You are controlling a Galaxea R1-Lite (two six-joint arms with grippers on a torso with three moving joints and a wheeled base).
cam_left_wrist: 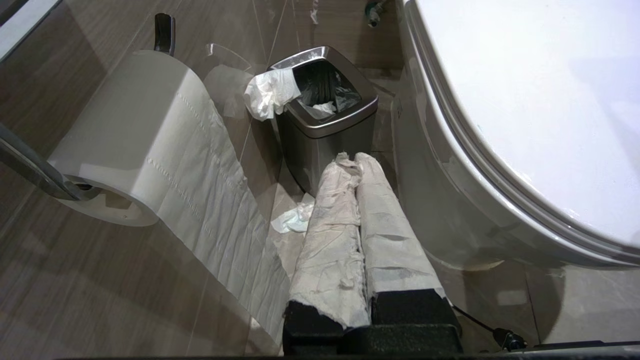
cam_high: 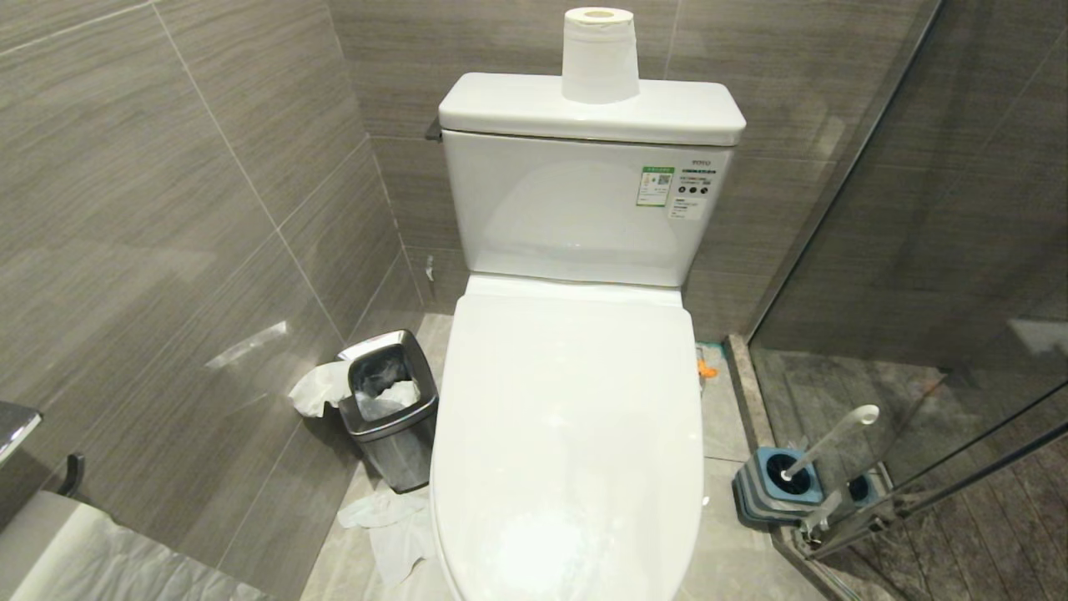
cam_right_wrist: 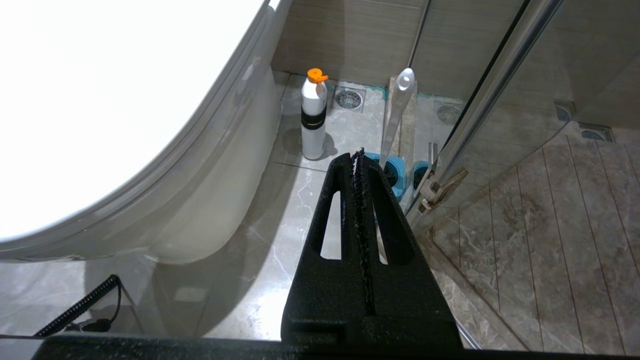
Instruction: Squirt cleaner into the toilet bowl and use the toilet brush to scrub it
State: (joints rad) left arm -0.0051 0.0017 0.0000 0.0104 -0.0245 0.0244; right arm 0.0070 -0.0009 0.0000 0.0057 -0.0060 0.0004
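Nearest the head camera lay the closed lid of the toilet bowl [cam_high: 567,434], glossy white and filling the view from the centre down to six o'clock. Neither arm showed there. In its wrist view the left gripper [cam_left_wrist: 356,165] was clenched on nothing, its fingers wrapped in white paper, hanging beside the bowl's outer wall near the steel bin [cam_left_wrist: 320,120]. The right gripper [cam_right_wrist: 359,160] was likewise shut and empty, its black fingers pressed together over the floor on the bowl's other side.

At about four o'clock from the lid stood the toilet brush [cam_high: 822,442], its slim white handle tilted up out of the square blue-and-grey holder [cam_high: 780,488] against the glass shower door [cam_high: 959,417]. Farther back, a white bottle with an orange cap [cam_right_wrist: 313,117] stood upright on the tiles just beside the bowl's base; it was probably the cleaner.

The lid would have to go up first. The brush looked light and stiff, best taken high on the handle below the rounded tip. The bottle seemed smooth and easily toppled, so its mid-body was the safer hold. At twelve o'clock a paper roll [cam_high: 599,54] sat on the cistern [cam_high: 584,209].
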